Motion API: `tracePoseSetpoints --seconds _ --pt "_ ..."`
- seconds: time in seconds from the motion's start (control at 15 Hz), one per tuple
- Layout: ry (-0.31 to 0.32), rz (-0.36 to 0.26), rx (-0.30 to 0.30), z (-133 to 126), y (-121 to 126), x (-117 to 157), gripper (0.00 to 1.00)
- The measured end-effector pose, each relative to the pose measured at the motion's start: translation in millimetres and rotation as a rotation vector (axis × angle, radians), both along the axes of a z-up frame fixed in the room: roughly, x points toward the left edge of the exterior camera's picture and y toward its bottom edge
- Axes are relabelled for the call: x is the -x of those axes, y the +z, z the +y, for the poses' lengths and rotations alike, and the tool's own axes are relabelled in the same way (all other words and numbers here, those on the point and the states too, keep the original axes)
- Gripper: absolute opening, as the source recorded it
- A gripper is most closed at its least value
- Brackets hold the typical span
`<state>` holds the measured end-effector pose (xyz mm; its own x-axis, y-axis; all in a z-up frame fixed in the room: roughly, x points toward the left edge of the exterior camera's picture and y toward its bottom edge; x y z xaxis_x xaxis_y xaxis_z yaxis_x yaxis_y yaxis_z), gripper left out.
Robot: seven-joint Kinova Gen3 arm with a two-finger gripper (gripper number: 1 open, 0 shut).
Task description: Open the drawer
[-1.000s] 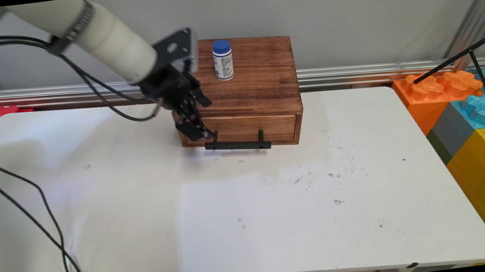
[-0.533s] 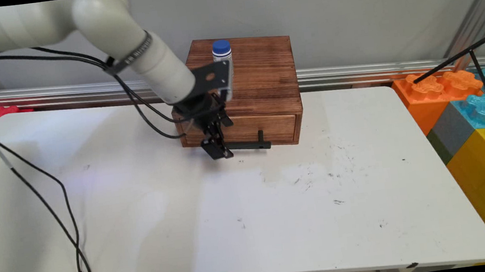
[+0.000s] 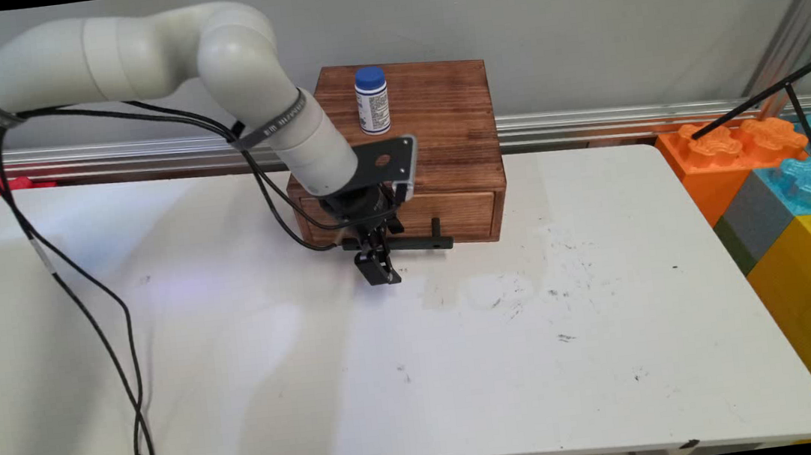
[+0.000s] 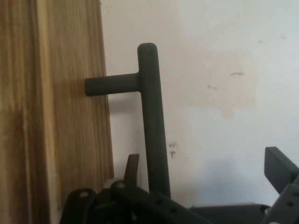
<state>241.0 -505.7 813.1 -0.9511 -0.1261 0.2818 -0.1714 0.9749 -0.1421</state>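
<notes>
Open-fingered gripper (image 3: 378, 266) straddles the black handle (image 4: 153, 121) of the shut wooden drawer box (image 3: 442, 141), bottle (image 3: 372, 100) on top.

Looking along the gripper (image 4: 205, 179), fingers spread wide, straddling a black bar handle (image 4: 152, 121); one fingertip (image 4: 132, 169) sitting between bar and wooden drawer front (image 4: 51, 112) (the other over white table (image 4: 224, 56)).

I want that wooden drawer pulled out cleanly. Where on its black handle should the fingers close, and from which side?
Grip the handle on its straight bar between the two posts, coming down from above. The bar stands clear of the drawer front, leaving a gap for one finger behind it. The gripper already hangs open at its left part.
</notes>
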Motion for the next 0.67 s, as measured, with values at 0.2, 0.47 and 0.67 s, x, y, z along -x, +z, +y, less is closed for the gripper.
tracePoseSetpoints --seconds 0.2,0.47,0.67 --pt "-0.01 -0.013 -0.009 -6 -13 4 1.0" --pt "-0.017 -0.021 -0.019 -10 -22 8 1.0" --pt "-0.023 -0.024 -0.025 -11 -28 11 1.0"
